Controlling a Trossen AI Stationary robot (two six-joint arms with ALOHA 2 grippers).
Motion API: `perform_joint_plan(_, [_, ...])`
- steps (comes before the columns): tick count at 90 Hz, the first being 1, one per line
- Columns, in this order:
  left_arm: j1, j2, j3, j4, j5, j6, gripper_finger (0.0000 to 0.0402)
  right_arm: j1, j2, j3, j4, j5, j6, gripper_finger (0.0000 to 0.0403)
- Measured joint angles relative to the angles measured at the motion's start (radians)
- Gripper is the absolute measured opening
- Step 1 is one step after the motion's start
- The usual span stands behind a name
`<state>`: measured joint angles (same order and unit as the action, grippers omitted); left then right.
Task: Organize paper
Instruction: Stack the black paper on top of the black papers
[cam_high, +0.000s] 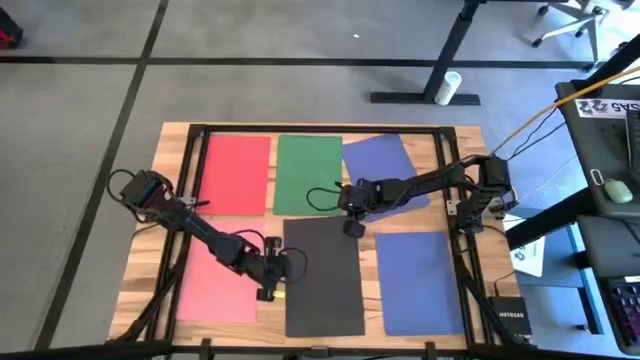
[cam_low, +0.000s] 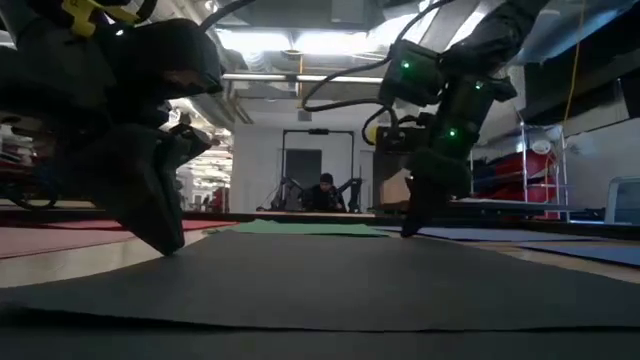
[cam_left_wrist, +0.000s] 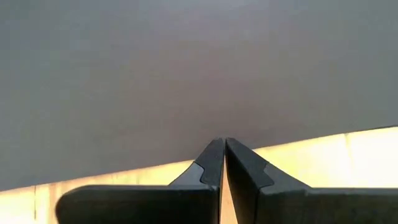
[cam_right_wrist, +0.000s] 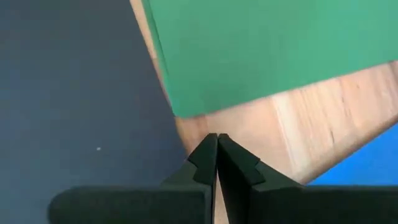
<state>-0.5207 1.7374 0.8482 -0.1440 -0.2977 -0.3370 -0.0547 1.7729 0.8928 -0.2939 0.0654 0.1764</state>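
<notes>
Several sheets of paper lie flat on the wooden table (cam_high: 165, 220). A red sheet (cam_high: 237, 175), a green sheet (cam_high: 308, 172) and a tilted blue sheet (cam_high: 385, 165) lie along the far side. A pink sheet (cam_high: 212, 288), a dark grey sheet (cam_high: 322, 285) and a second blue sheet (cam_high: 420, 282) lie along the near side. My left gripper (cam_high: 272, 272) is shut at the dark grey sheet's left edge. My right gripper (cam_high: 352, 228) is shut at that sheet's far right corner, beside the green sheet's corner (cam_right_wrist: 186, 109). My left gripper sets its shut fingertips (cam_left_wrist: 214, 149) on the dark grey sheet's left long edge (cam_left_wrist: 186, 152), about halfway along it. It slants down from the table's left. The sheet lies flat on the table. My right gripper points its shut fingertips (cam_right_wrist: 211, 149) down at the bare wood (cam_right_wrist: 249, 130) beside the dark grey sheet's far right corner (cam_right_wrist: 168, 134). I cannot tell whether it touches the sheet.
A black frame (cam_high: 300, 128) borders the table's far and side edges. A black box (cam_high: 508, 318) stands off the table's near right corner, and a desk with a white printed sheet (cam_high: 528, 255) stands at the right. Strips of bare wood show between the sheets.
</notes>
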Motion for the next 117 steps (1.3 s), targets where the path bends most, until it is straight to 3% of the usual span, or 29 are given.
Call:
perform_joint_plan(84, [-0.024, -0.001, 0.000, 0.028, 0.006, -0.013, 0.0000, 0.068, 0.002, -0.001, -0.066, -0.135, 0.028, 0.0000])
perform_joint_plan(103, [-0.067, -0.038, 0.056, -0.102, 0.009, -0.004, 0.0000, 0.069, 0.002, -0.002, -0.067, -0.137, 0.028, 0.0000])
perform_joint_plan(117, [-0.105, -0.020, 0.068, -0.163, 0.103, -0.056, 0.0000, 0.069, 0.002, -0.002, -0.066, -0.137, 0.028, 0.0000])
